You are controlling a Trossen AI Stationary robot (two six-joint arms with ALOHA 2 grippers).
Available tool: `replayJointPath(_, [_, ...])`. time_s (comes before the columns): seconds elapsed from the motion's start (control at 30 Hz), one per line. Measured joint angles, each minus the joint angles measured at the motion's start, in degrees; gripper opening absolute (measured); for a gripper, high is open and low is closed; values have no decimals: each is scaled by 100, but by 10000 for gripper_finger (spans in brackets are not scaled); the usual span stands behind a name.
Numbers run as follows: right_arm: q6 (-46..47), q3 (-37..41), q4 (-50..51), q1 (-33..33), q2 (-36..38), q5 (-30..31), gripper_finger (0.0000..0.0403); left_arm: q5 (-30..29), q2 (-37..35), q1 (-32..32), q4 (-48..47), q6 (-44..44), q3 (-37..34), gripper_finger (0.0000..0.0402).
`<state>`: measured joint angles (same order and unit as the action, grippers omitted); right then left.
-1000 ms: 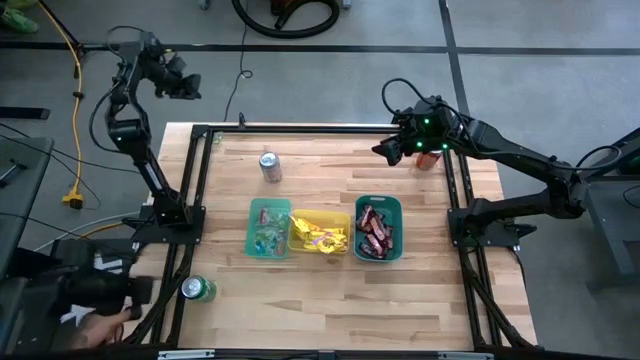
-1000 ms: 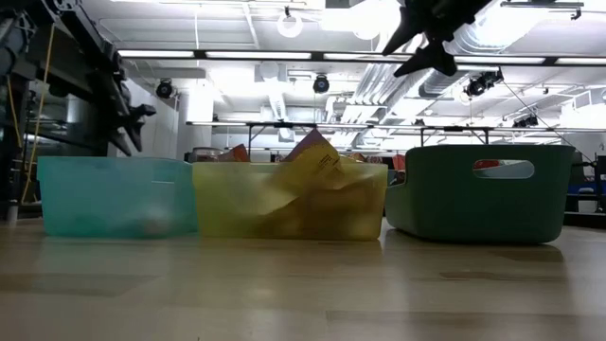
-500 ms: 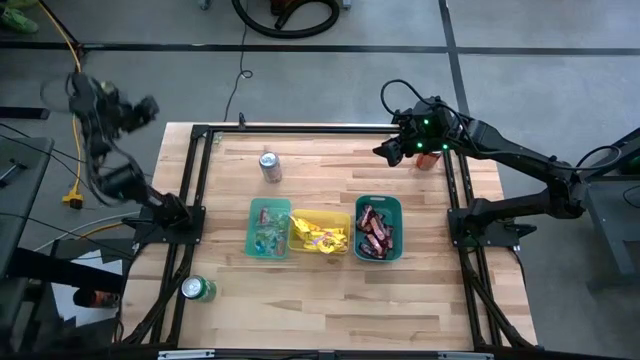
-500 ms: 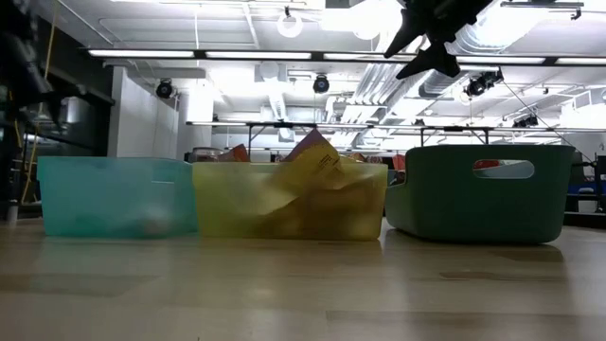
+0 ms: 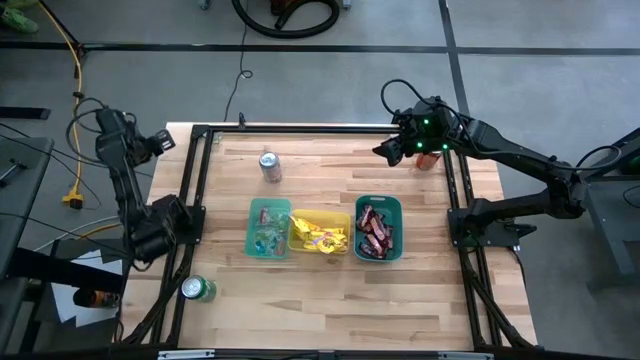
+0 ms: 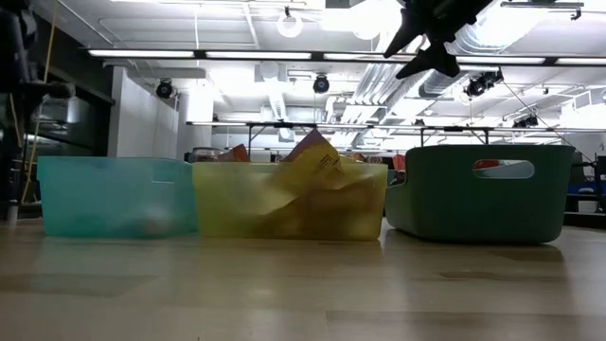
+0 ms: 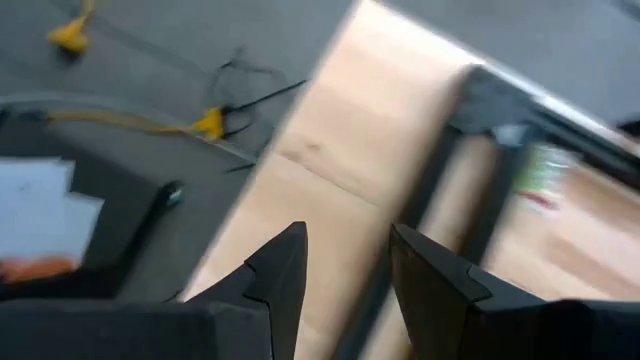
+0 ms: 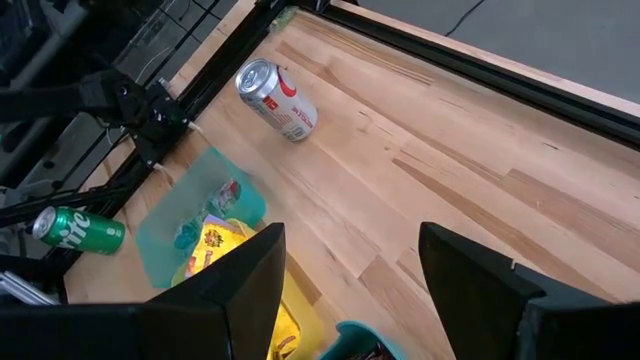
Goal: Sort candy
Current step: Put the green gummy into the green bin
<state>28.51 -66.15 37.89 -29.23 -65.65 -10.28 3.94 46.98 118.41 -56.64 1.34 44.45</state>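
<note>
The candy lies in three bins standing in a row at mid-table. Mixed-colour pieces fill the pale teal bin (image 5: pixel 268 228), yellow packets the yellow bin (image 5: pixel 320 232), and brown-and-red bars the dark green bin (image 5: pixel 378 228). My left gripper (image 5: pixel 165 138) hangs open beyond the table's left edge, near the far corner. In its wrist view, my left gripper (image 7: pixel 345 265) has nothing between its fingers. My right gripper (image 5: pixel 383 152) hovers open and high over the far right of the table. My right gripper (image 8: pixel 350 275) is also empty in its own view.
A silver can (image 5: pixel 270 165) stands far of the bins and a green can (image 5: pixel 198 290) sits at the near left edge. A red can (image 5: pixel 430 157) is partly hidden under my right arm. Bare wood (image 5: pixel 330 295) lies near the bins. A black frame (image 5: pixel 195 180) rims the table.
My left arm has folded back toward its base. Its gripper has swung from beyond the far left corner toward the near side along the table's left edge, turning as it went. A person's hand at the near left has left the picture.
</note>
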Motion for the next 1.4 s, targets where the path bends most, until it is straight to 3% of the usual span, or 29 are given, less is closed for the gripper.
replayJointPath(0.17, [-125,0,-37,0,0,-1,226,125,43,-342,-1107,73,95,129])
replayJointPath(0.27, [-358,0,-35,0,0,-106,226,305,111,-600,-1198,149,105,129])
replayJointPath(0.47, [-663,0,-30,-1,0,-377,226,1515,521,-1334,-1668,315,84,129])
replayJointPath(0.6, [-901,0,-37,-46,0,-380,226,1801,555,-2051,-1577,633,-82,129])
replayJointPath(0.97, [-946,0,-39,-290,0,-380,226,1279,-611,-4024,395,2330,-945,129])
replayJointPath(1.03, [-952,0,-44,-344,0,-384,226,906,-720,-4291,701,2439,-1007,129])
replayJointPath(1.13, [-949,0,-94,-441,0,-382,226,459,-687,-4651,1252,2345,-1006,129])
replayJointPath(1.3, [-933,0,-131,-568,0,-382,226,657,-387,-5415,2083,2328,-1001,129])
replayJointPath(1.4, [-939,0,-135,-601,0,-382,226,345,-72,-6002,2344,2541,-1001,129])
